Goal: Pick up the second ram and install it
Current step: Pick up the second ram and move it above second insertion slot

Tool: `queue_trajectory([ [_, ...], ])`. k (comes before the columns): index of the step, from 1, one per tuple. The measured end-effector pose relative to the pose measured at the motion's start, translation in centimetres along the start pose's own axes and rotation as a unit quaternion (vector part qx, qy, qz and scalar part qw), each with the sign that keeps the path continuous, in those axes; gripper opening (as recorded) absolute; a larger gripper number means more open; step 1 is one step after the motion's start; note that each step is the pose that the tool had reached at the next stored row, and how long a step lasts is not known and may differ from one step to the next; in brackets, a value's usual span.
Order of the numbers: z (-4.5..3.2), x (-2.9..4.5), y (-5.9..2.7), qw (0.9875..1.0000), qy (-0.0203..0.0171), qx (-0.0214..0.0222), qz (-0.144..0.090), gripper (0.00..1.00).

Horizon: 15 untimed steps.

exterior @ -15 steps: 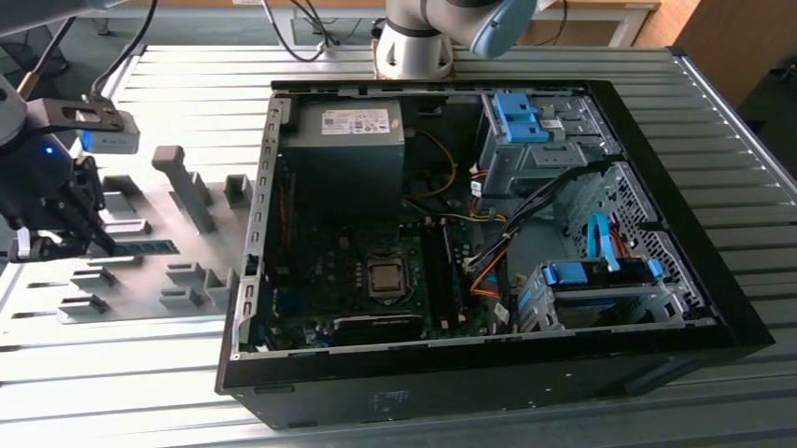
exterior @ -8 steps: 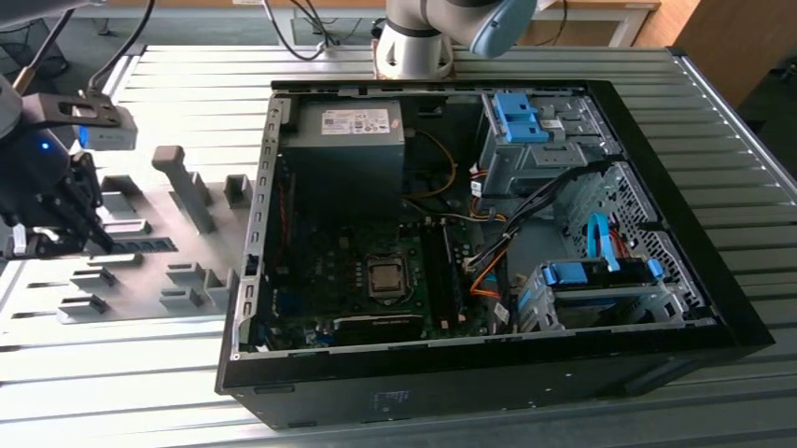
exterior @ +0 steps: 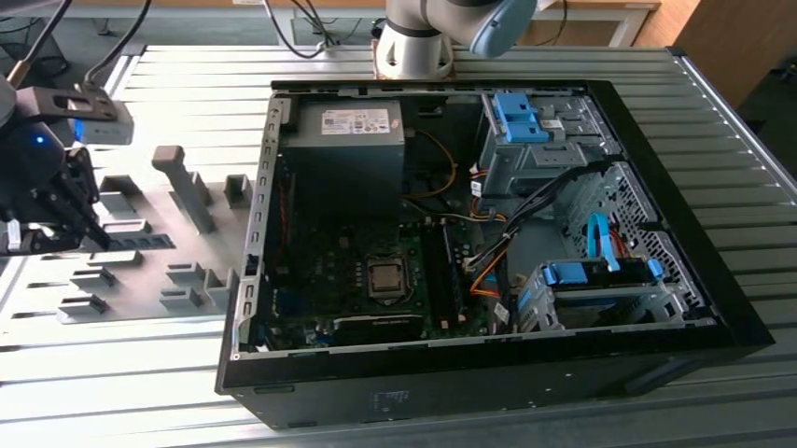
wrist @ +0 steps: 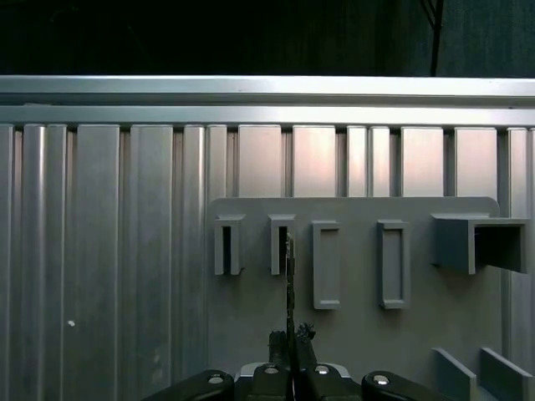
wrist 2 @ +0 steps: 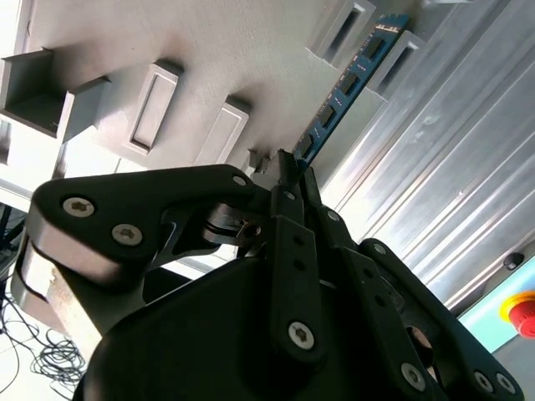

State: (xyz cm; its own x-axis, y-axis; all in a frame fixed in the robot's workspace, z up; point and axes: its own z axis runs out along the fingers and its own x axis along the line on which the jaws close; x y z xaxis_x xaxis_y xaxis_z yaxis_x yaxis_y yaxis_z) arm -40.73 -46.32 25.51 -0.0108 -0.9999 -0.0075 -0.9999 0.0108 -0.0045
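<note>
gripper (wrist: 292, 337): black metal linkage, flat bolted arms w/ round screw heads. Jaws pinched nearly together on one end of the second ram.
second ram (wrist 2: 347, 83): thin, long blue-green board w/ a row of dark square chips. Held at its near end, its far end reaches the slotted holder blocks. Sits over the grey plate at the exterior view's left, well apart from the pc case. Can't tell if it's lifted clear of the slot.
holder blocks (wrist: 326, 263): matte grey plastic, boxy, most w/ narrow rectangular slots. One at the plate edge is a bigger open box.
grey plate (wrist: 359, 334): flat, smooth, rounded corners. Lies on the table.
table (wrist: 100, 251): ribbed aluminium, long parallel grooves, shiny w/ glare.
pc case (exterior: 734, 317): black sheet-metal tower on its side, open top. Inside are a dark green motherboard (exterior: 324, 271), a grey power box, blue plastic drive brackets and orange + black cables.
first wrist view: ram seen edge-on, a thin dark line running from the fingertips to the second slotted block.
second wrist view: ram's flat face w/ chips and blue colour, gripper links close up, and a red button (wrist 2: 522, 316) on the far side.
exterior view: whole layout, w/ gripper at far left over the plate, case in the middle, arm base behind the case.
</note>
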Motion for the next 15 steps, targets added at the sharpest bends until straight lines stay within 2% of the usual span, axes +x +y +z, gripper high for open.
queue_trajectory([
  [15,-1.17,-0.01,-0.01,1.0,0.0,0.0,0.0,0.14],
])
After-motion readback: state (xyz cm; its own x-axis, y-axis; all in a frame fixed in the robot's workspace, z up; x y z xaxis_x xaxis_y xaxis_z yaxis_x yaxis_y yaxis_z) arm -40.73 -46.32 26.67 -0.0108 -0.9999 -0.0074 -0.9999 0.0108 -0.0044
